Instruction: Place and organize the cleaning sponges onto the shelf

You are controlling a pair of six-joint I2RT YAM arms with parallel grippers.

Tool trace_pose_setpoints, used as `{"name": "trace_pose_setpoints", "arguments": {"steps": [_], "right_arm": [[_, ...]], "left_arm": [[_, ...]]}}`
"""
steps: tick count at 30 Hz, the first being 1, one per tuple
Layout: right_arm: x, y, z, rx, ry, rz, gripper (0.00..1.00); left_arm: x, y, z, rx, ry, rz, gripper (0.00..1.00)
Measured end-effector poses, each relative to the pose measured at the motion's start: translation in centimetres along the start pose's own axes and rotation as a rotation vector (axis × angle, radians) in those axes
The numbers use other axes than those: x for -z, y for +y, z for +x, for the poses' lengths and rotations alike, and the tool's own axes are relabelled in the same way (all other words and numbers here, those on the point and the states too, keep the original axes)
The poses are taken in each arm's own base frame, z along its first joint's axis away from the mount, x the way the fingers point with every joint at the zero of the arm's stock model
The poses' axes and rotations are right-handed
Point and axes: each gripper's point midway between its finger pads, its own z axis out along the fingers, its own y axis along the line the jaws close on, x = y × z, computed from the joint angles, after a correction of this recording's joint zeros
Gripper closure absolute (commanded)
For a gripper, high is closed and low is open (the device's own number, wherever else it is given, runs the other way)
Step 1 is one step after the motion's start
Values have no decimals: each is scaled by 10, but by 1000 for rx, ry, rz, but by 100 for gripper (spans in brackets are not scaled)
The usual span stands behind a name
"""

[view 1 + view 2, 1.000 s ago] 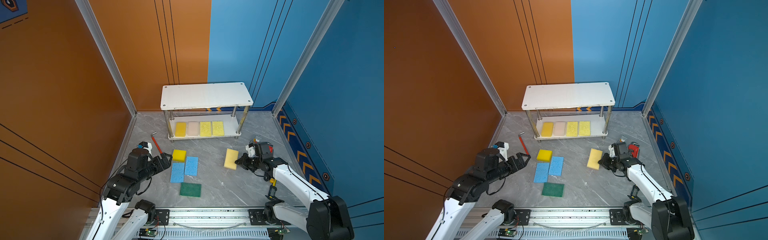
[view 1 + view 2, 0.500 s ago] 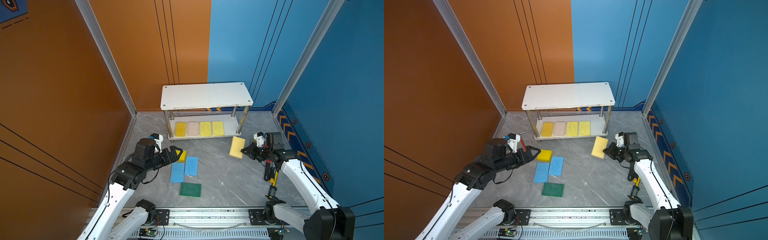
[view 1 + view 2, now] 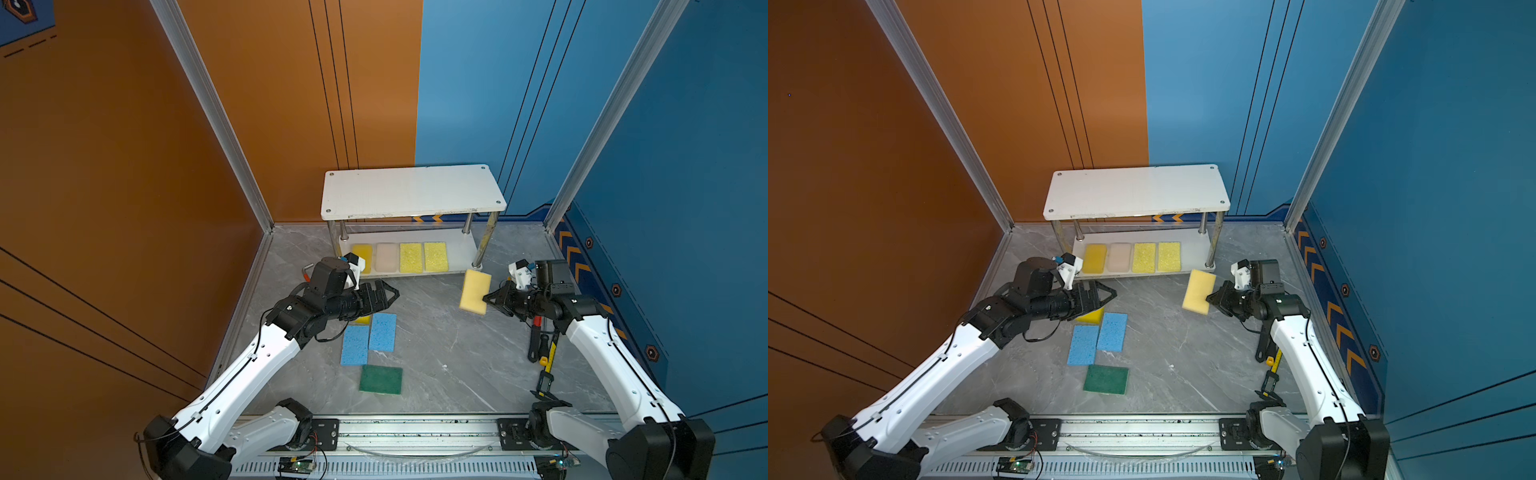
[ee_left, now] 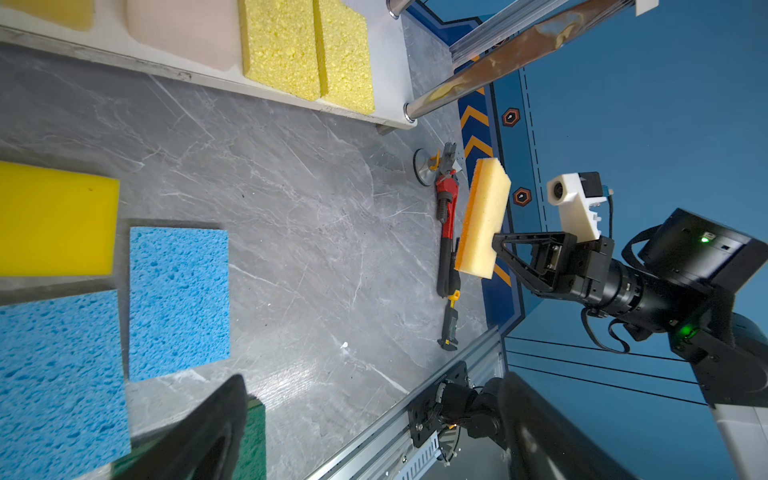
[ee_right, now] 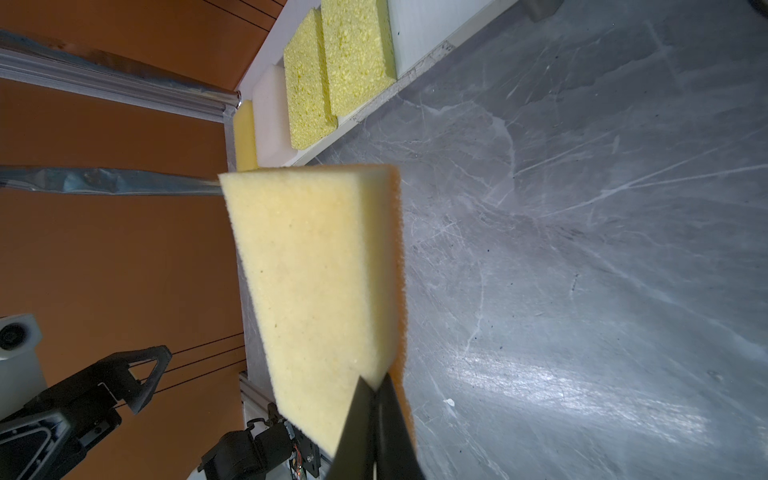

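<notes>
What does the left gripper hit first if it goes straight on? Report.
Probably the tan sponge held by the right gripper. The open left gripper points across bare floor toward it. Height is unclear, so it might miss.

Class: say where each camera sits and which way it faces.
Both top views: high overhead, looking down at the shelf; left arm and right arm show.
Left wrist: on the left arm, facing the right gripper across the floor; open left gripper shows.
Right wrist: on the right arm, facing the shelf past the held tan sponge; shut jaws show.
Shared: both wrist views show two pale yellow porous sponges.
</notes>
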Motion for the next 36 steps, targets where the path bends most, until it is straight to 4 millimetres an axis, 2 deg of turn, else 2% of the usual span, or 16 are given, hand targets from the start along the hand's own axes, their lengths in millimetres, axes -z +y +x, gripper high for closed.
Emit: {"name": "trace_pose_setpoints", "arguments": {"steps": [5,17,22,26,36], "right_arm": [[1,-2,2,-5,5,4,99],[9,2,1,5,-10,0,99],[21,20,-14,31,-50,-24,99],[27,32,-24,49,-68,-46,99],[21,45,-15,76,-27,-74,99]], "left_arm": [[-13,-15,-13,-9,7,33,5],[-32,-36,-16,-43,60,78,5],[-43,-58,-21,-83,82,117,5],[-49,-69,-21,-106,99,148,5],[-60,-74,-17,-112,135,184,7]]}}
